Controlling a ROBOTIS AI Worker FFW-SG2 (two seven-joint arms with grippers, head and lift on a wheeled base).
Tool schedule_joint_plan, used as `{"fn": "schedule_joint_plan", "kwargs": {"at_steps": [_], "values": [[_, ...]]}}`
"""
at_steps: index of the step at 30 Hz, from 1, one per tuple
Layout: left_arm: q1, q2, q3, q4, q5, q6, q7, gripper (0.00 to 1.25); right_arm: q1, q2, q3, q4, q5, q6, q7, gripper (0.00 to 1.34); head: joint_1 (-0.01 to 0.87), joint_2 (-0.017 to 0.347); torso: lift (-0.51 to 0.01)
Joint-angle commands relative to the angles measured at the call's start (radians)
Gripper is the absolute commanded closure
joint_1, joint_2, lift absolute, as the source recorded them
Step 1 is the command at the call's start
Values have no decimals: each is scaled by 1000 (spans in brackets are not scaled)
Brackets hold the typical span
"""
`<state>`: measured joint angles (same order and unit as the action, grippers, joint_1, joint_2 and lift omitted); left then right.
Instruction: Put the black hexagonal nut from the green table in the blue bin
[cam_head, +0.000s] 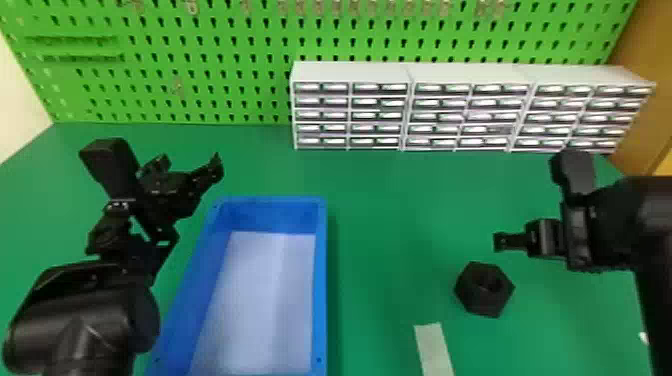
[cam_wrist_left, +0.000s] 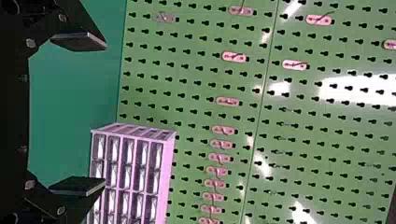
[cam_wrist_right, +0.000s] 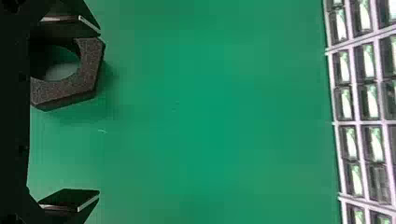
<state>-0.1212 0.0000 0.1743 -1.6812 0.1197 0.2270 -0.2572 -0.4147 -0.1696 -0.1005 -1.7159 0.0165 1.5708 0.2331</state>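
Note:
The black hexagonal nut (cam_head: 468, 295) lies on the green table (cam_head: 395, 225), right of the blue bin (cam_head: 320, 280). My right gripper (cam_head: 501, 241) is just beyond and to the right of the nut in the head view. In the right wrist view, this gripper (cam_wrist_right: 99, 113) stands open; the nut (cam_wrist_right: 91, 70) shows beside one finger, partly hidden behind the gripper's body, and is not held. Over the table by the bin's far left corner is my left gripper (cam_head: 190, 162). Its fingers are apart with nothing between them, as the left wrist view of the gripper (cam_wrist_left: 105, 114) confirms.
A white drawer cabinet (cam_head: 410, 72) runs along the table's back right, before a green pegboard (cam_head: 225, 65). A pale strip (cam_head: 433, 347) lies on the table between bin and nut, near the front. White lining (cam_head: 265, 300) covers the bin's floor.

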Motion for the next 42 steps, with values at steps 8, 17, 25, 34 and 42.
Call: {"fn": "schedule_joint_plan", "kwargs": {"at_steps": [8,17,25,34,42], "values": [[-2,-3,2,0,0,-2,1,245,-1,10,18,42,-1,1,0,88,686,51,-97],[0,-3,5,0,0,-3,1,245,2,15,25,71,0,1,0,87,686,51,-97],[-2,-3,5,0,0,-3,-1,245,8,18,28,94,0,1,0,87,686,51,-97],[-2,-3,5,0,0,-3,1,245,16,19,25,111,2,1,-1,87,686,51,-97],[-2,-3,5,0,0,-5,1,245,23,19,18,118,2,1,-1,87,686,51,-97]]}}
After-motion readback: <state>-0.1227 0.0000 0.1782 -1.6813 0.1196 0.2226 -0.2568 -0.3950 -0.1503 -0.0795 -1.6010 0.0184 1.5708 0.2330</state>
